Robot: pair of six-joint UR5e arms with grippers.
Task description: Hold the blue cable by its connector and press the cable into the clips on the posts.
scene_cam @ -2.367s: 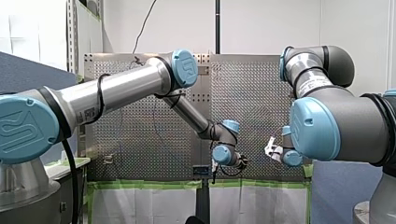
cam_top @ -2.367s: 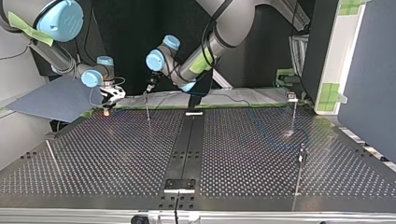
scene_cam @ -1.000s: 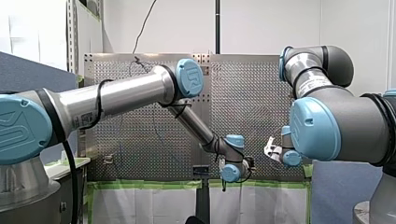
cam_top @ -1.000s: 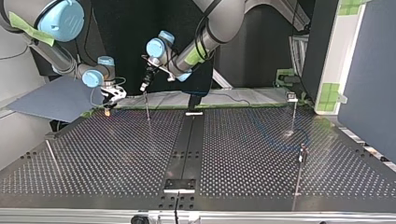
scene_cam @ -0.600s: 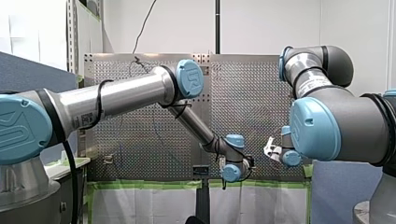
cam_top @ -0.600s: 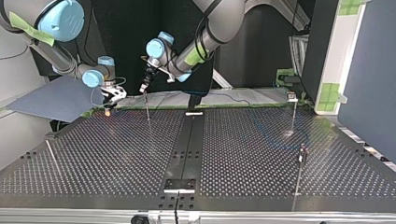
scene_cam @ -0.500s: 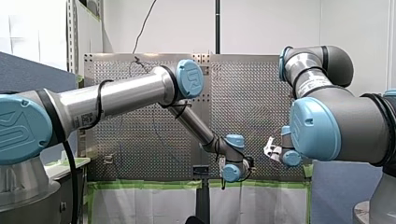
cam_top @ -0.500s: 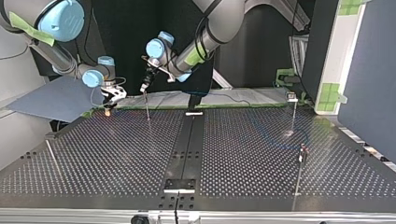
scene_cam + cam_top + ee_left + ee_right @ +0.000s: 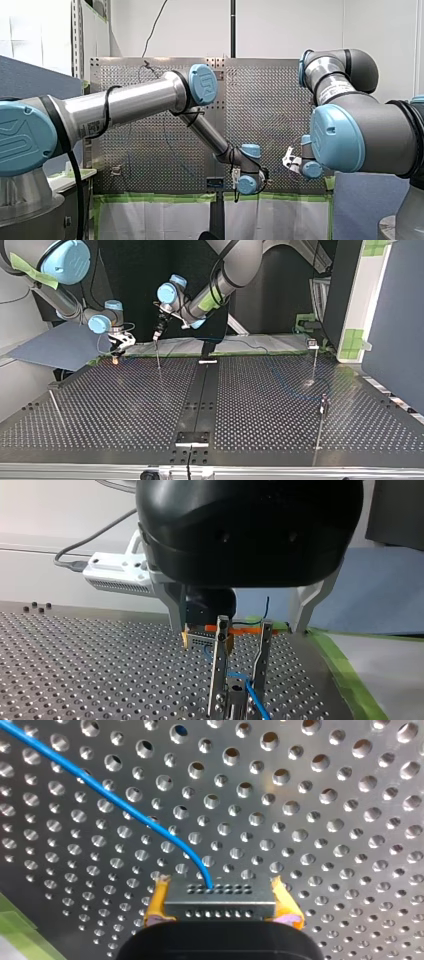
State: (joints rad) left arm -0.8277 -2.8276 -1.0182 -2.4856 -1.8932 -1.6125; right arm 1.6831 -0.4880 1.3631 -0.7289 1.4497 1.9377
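Observation:
My right gripper (image 9: 221,906) is shut on the grey connector (image 9: 220,901), with a yellow pad (image 9: 157,903) on each side. It hangs over the table's far edge at the top view's left (image 9: 116,347). The blue cable (image 9: 125,810) leaves the connector and curves away over the perforated plate. My left gripper (image 9: 243,630) is open a short way from it, its metal fingers (image 9: 216,680) straddling the blue cable (image 9: 248,692). The connector (image 9: 202,638) shows just beyond those fingers. In the top view my left gripper (image 9: 157,335) hovers right over a thin post (image 9: 158,355).
More thin posts stand at the top view's right, one far (image 9: 314,359) and one nearer (image 9: 322,415), and a leaning rod (image 9: 55,409) at its left. A black rail (image 9: 200,390) runs down the table's middle. Green tape (image 9: 345,675) edges the plate.
My left gripper swung toward my right gripper and over the far post, then eased back slightly in the last half second. My right arm and the connector have not moved.

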